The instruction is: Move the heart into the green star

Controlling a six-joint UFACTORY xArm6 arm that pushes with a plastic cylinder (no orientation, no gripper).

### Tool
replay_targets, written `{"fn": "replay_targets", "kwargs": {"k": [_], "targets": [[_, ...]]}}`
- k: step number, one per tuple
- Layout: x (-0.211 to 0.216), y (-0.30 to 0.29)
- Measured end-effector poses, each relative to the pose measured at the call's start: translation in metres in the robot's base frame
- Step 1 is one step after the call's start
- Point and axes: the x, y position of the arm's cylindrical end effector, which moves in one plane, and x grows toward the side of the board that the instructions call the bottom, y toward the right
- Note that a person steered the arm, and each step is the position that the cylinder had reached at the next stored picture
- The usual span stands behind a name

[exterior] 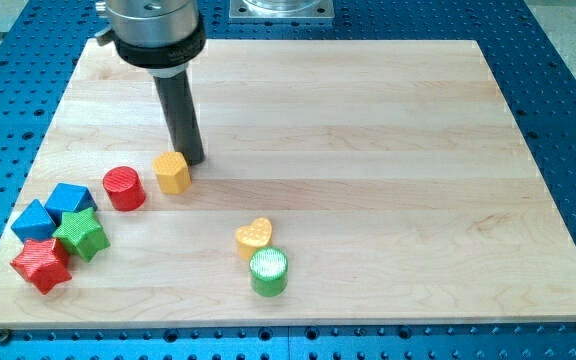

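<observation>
Touching the yellow hexagon block [172,172], my tip [194,160] (no gripper fitted).

My tip [194,158] touches the hexagon block [172,172] from the view's upper right. The heart [254,238] sits against a cylinder [269,271] below it, well right of the star [80,234] cluster.

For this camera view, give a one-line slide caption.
My tip beside the yellow hexagonal block, far from yellow heart block and green star block.

Pale wooden board [368,120] on blue perforated metal table [568,90]; grey metal plate [281,8] at view's top; even light.
</observation>
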Motion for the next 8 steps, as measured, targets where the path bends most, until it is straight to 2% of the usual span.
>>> {"fn": "replay_targets", "kwargs": {"k": [1, 2, 3, 4, 5, 7, 8], "targets": [[0.050, 0.090], [0.160, 0.078], [0.195, 0.033], [0.195, 0.034], [0.170, 0.016], [0.166, -0.004], [0.106, 0.005]]}}
